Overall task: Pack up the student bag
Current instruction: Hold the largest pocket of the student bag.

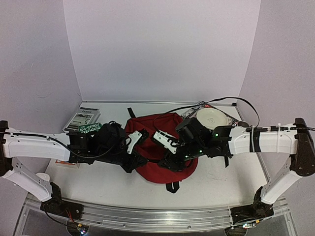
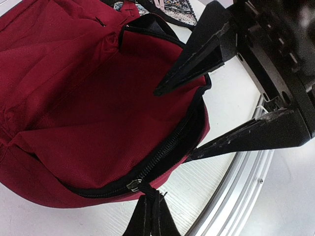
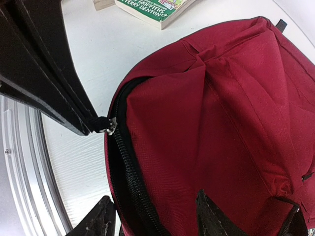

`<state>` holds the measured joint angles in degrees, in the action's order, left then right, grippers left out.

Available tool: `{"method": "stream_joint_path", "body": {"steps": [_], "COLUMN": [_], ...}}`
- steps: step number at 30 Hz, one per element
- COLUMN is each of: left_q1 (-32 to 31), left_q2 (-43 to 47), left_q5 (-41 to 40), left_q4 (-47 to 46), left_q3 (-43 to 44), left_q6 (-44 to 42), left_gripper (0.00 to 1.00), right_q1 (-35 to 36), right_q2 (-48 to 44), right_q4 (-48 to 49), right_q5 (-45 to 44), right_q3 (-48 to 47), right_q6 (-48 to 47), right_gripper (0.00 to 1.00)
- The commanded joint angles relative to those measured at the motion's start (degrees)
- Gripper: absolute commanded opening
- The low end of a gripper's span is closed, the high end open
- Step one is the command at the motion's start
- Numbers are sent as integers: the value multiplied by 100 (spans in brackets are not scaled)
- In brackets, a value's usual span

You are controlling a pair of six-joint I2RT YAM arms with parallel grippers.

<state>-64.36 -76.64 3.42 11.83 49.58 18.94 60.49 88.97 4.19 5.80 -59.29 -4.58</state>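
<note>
Bag (image 1: 165,169) lies mid-table (image 1: 221,179); only wrist views show left gripper (image 3: 93,123) clenched on zip pull (image 3: 109,125); right gripper (image 2: 172,124) released, jaws astride rim (image 2: 201,105); both arms reach inward.

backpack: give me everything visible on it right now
The backpack is dark red woven fabric, soft and creased, lying flat at the middle of the white table. A black zipper rims its near edge; black straps poke out near and far. The left gripper is shut on the zipper pull; the right gripper stands open astride that rim. No lining or contents show.
</note>
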Motion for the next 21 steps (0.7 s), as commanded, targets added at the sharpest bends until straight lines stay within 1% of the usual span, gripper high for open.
{"method": "stream_joint_path", "body": {"steps": [1, 9, 15, 20, 21], "left_q1": [-7, -5, -6, -7, -6], "left_q2": [182, 236, 185, 306, 332], "left_q5": [97, 111, 164, 59, 8], "left_q4": [-386, -444, -453, -454, -450], "left_q3": [-38, -109, -97, -129, -143], "left_q6": [-24, -26, -40, -84, -93], "left_gripper": [0, 0, 0, 0, 0], "right_q1": [0, 1, 4, 3, 3], "right_q2": [-152, 68, 386, 526, 527], "right_q4": [56, 221, 213, 148, 125], "right_q5": [44, 21, -134, -16, -10], "right_q3": [-226, -244, -295, -289, -277], "right_q6": [69, 186, 189, 165, 161], "right_gripper": [57, 55, 49, 46, 42]}}
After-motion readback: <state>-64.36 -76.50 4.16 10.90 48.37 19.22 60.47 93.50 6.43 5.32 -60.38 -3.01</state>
